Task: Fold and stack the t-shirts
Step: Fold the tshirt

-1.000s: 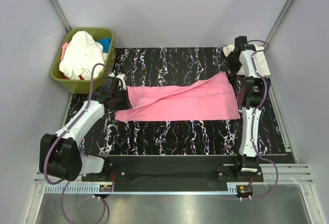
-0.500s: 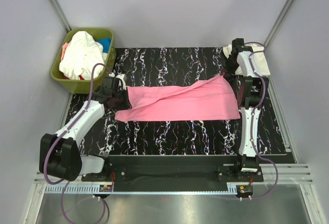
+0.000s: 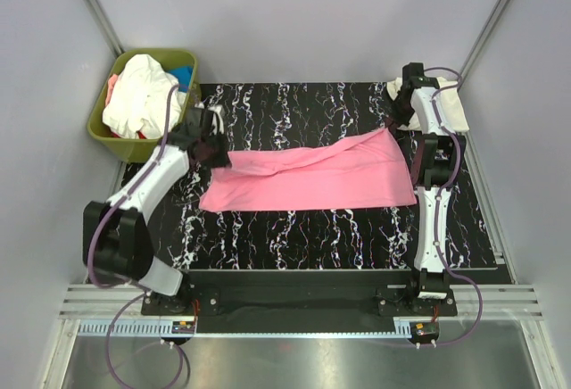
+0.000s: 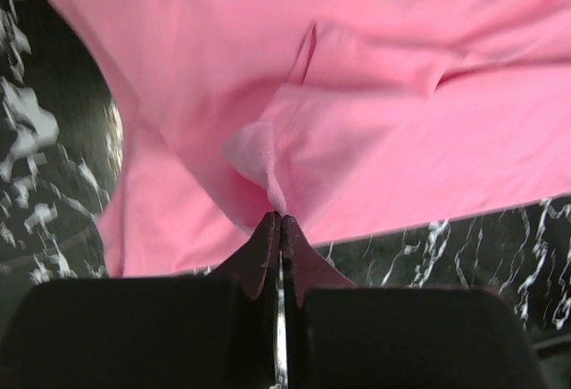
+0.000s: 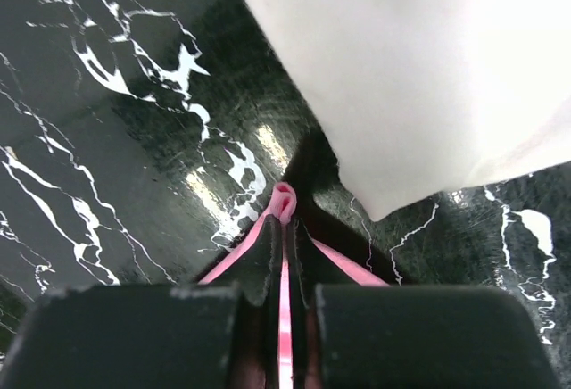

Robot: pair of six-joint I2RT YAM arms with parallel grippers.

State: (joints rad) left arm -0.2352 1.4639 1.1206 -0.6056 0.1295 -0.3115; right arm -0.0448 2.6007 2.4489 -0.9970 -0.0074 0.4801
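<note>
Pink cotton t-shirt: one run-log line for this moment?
left gripper: shut on pink cotton t-shirt, left end | right gripper: shut on its far-right corner

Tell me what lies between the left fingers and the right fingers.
The pink t-shirt, stretched across the table, with the left fingers and right fingers shut on its ends; the top view shows it.

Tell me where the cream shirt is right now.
Top view: the cream shirt lies at the far right corner of the table, just beyond the right pincer pinching the pink shirt.
</note>
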